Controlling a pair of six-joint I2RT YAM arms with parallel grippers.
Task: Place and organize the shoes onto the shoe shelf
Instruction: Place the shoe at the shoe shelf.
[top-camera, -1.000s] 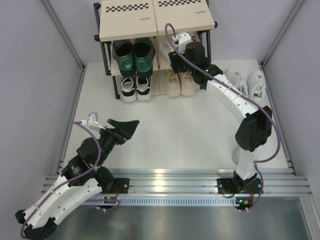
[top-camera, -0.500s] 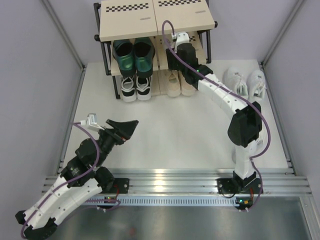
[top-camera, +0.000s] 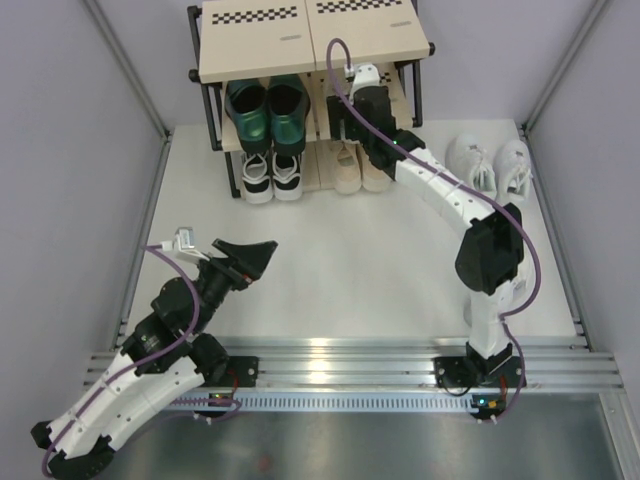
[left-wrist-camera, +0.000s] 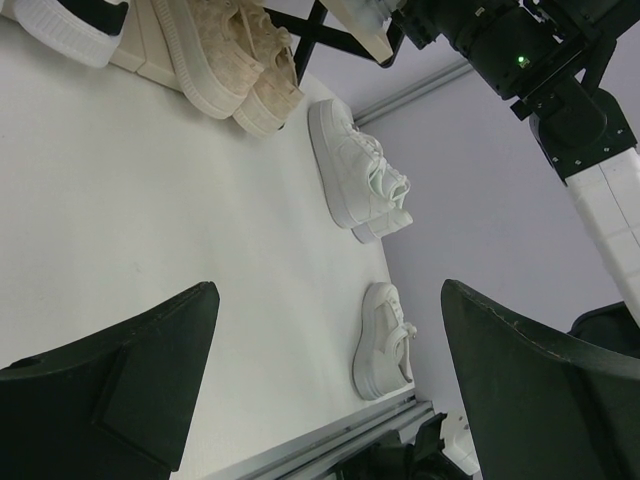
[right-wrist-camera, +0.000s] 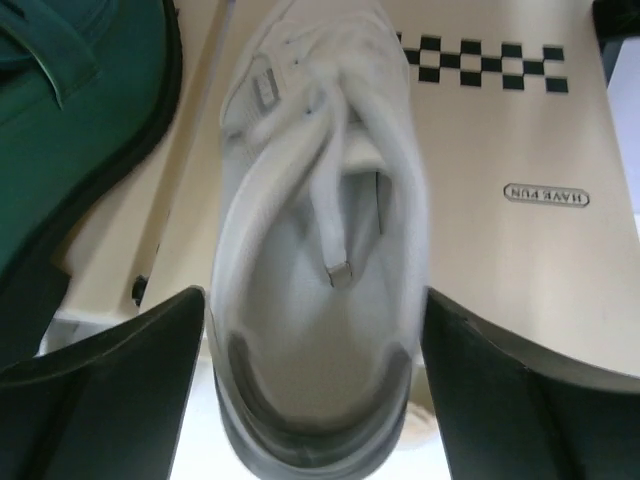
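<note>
- At 8 o'clock on the table (top-camera: 350, 250), my left gripper (top-camera: 258, 260) hovers with its jaws spread wide and nothing between them.
- At 12 o'clock stands the shoe shelf (top-camera: 250, 50). The glossy green heeled shoes (top-camera: 265, 110) sit on the left half of its middle board.
- Directly below them, the black-and-white sneakers (top-camera: 272, 178) sit on the bottom tier, heels toward me.
- Just right of those, the beige sneakers (top-camera: 362, 170) sit on the same bottom tier.
- Above the beige pair, my right gripper (right-wrist-camera: 315, 300) reaches into the middle tier. Its jaws straddle the heel of one white sneaker (right-wrist-camera: 320, 200), which lies on the checkered board beside the green shoes. I cannot tell whether the pads grip it or only flank it.
- At 2 o'clock, a white sneaker pair (top-camera: 490, 162) sits on the table, outside the shelf.
</note>
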